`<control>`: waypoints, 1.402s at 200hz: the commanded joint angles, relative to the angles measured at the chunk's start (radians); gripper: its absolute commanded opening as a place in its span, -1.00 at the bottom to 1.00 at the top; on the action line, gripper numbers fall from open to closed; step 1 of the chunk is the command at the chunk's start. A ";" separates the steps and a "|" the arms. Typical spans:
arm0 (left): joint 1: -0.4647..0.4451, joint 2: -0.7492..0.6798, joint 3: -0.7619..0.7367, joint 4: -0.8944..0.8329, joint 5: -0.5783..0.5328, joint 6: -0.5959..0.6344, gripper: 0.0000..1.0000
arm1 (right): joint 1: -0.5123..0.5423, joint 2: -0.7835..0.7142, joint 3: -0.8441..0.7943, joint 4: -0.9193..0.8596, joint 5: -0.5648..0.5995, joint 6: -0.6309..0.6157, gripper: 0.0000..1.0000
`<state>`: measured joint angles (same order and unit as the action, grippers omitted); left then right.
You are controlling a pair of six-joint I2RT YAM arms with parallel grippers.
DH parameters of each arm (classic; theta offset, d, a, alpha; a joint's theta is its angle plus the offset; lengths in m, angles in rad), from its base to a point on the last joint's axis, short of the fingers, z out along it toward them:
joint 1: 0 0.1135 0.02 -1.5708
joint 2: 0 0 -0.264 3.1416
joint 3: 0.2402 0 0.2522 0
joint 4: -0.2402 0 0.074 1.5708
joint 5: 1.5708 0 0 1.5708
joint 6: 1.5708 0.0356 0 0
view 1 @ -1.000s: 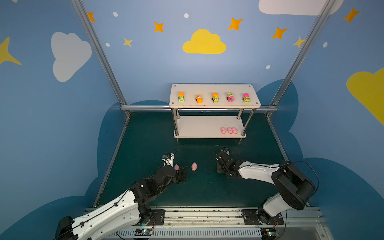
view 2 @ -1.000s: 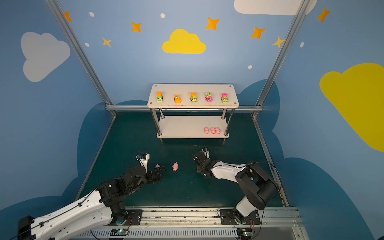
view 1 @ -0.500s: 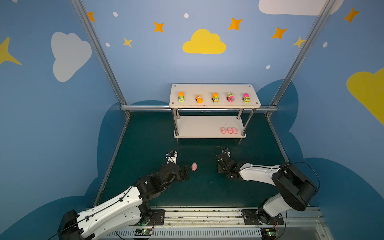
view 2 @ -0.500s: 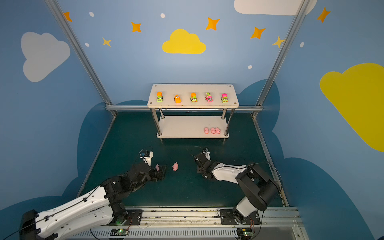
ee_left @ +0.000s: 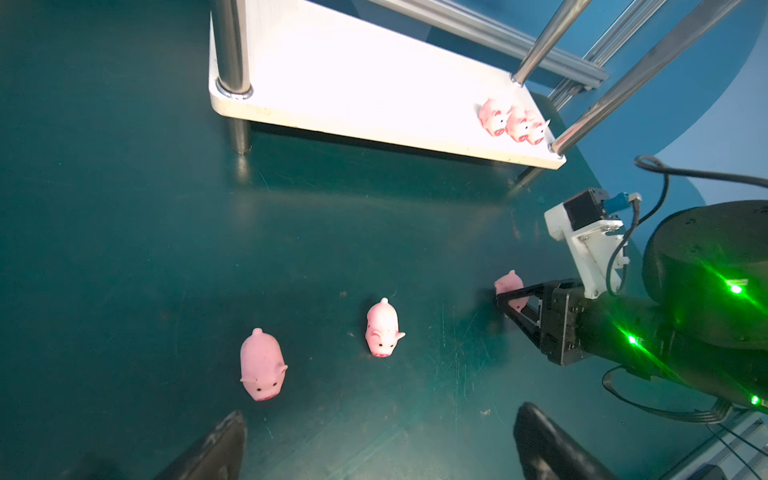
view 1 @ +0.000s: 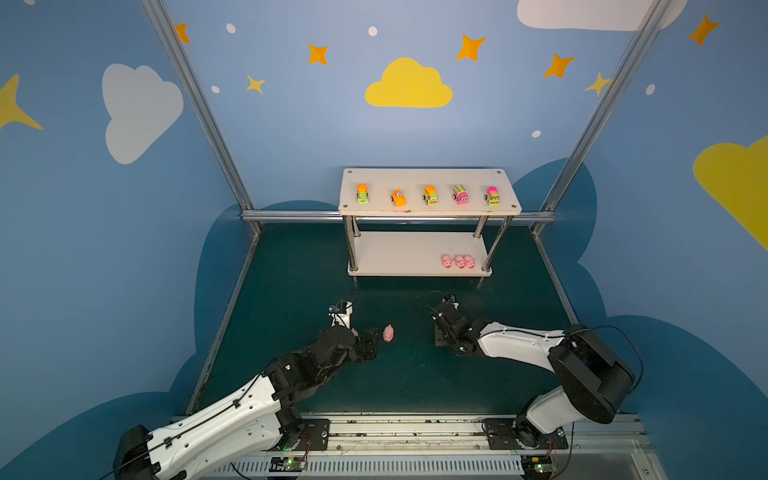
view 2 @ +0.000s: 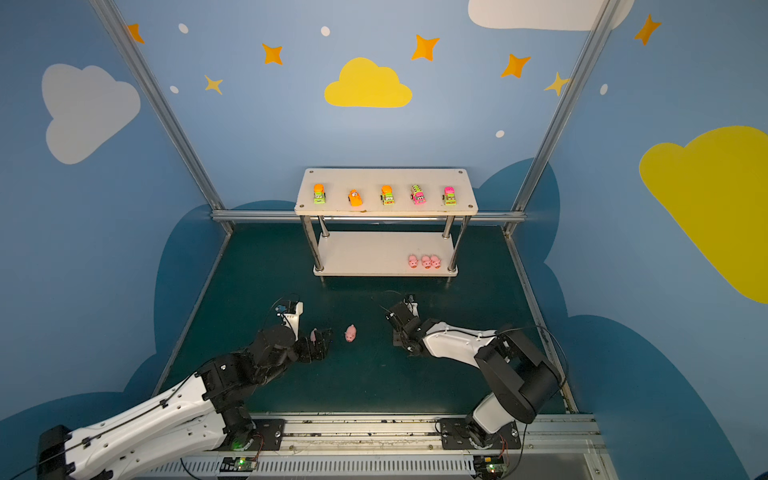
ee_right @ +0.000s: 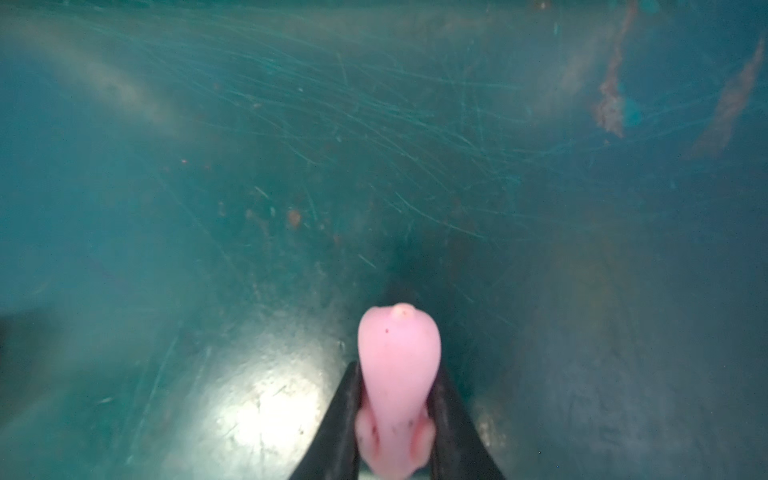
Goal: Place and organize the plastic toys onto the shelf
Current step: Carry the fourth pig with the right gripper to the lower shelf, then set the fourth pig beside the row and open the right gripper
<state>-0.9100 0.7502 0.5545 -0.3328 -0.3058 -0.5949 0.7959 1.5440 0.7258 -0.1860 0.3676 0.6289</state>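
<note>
The white shelf (view 1: 428, 178) (view 2: 386, 178) carries several toy vehicles (view 1: 430, 195) in a row on its top board. Three pink pigs (view 1: 459, 261) (ee_left: 511, 120) huddle at the right end of the lower board. My right gripper (ee_right: 397, 370) (view 1: 437, 332) is low over the mat and shut on a pink pig (ee_right: 399, 353) (ee_left: 508, 282). Two more pigs (ee_left: 262, 365) (ee_left: 382, 328) stand loose on the mat. My left gripper (ee_left: 382, 436) (view 1: 369, 343) is open just short of them; the nearer pig (view 2: 314, 333) is partly hidden in both top views.
The green mat (view 1: 291, 291) is fenced by metal rails (view 1: 291, 215) and blue walls. The shelf's shiny posts (ee_left: 230, 45) stand at its corners. The right arm (ee_left: 665, 324) and its cable lie close beside the loose pigs.
The right gripper's jaws have closed on the pig. The left gripper has crept a little to the right, toward the two loose pigs, still open.
</note>
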 commanded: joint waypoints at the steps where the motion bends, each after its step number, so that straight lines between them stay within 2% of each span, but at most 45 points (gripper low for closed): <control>1: 0.004 -0.022 -0.019 -0.014 -0.031 0.026 0.99 | 0.005 -0.014 0.054 -0.078 -0.008 -0.018 -0.53; 84: 0.031 -0.065 -0.030 -0.025 -0.049 0.067 0.99 | -0.019 0.085 0.292 -0.155 -0.004 -0.101 -0.54; 197: 0.129 -0.050 -0.032 0.006 -0.042 0.128 1.00 | -0.194 0.387 0.771 -0.229 -0.093 -0.289 -0.56; 280: 0.202 0.014 -0.039 0.067 0.011 0.133 0.99 | -0.282 0.543 0.916 -0.257 -0.117 -0.349 -0.57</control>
<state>-0.7238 0.7471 0.5251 -0.2989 -0.3138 -0.4744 0.5301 2.0624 1.6058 -0.4072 0.2607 0.3042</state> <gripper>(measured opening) 0.997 0.219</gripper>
